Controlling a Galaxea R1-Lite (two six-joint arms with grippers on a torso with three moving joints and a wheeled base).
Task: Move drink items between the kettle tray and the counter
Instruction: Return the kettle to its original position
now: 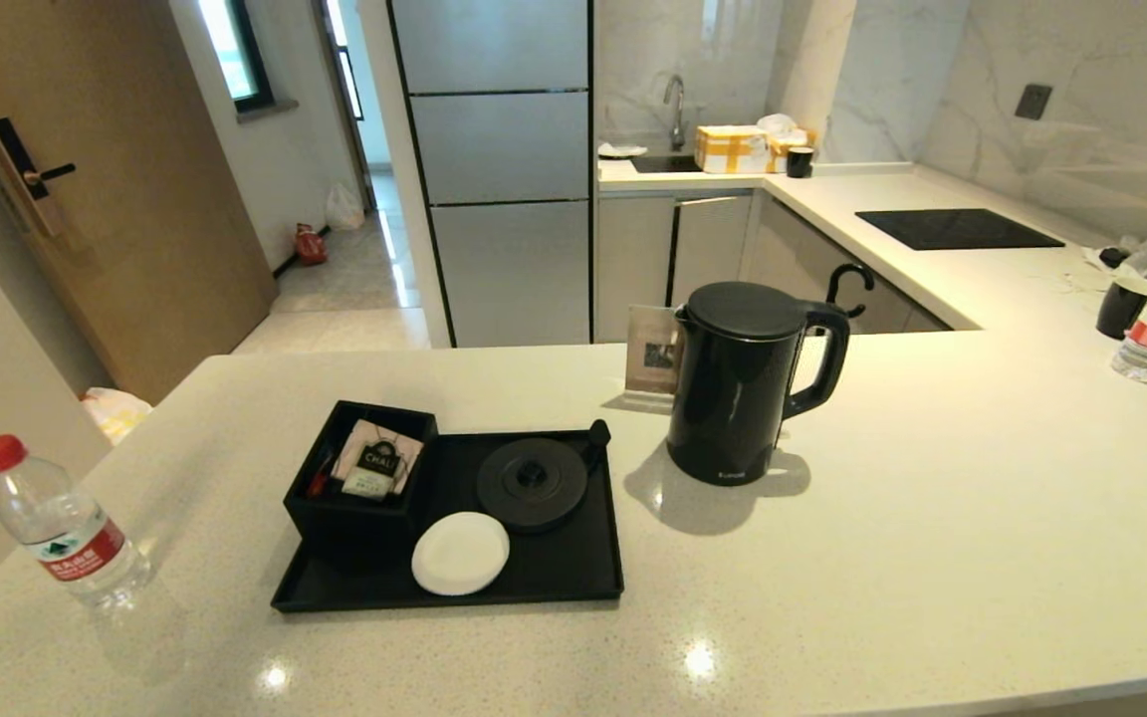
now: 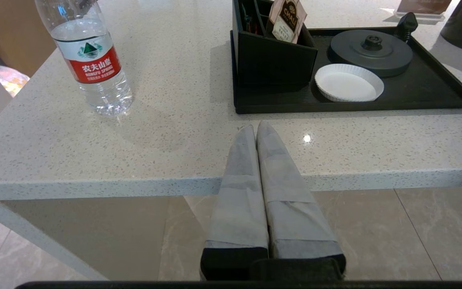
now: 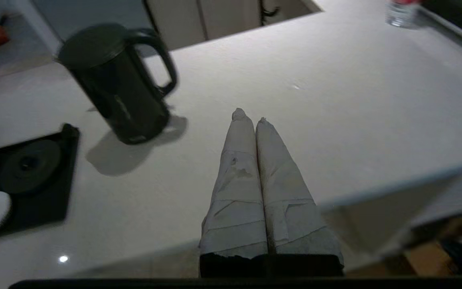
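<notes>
hovering at counter (image 2: 175, 132) edge, left end effector (image 2: 255, 127) closed empty, right end effector (image 3: 249, 116) likewise

right hand (image 3: 248, 116) closed, empty | kettle (image 3: 118, 84) upright on counter (image 3: 335, 100)

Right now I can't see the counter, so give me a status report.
Left gripper and right gripper shut, empty, at counter edge. Kettle off tray. Bottle left of tray. Nothing blocking.
</notes>
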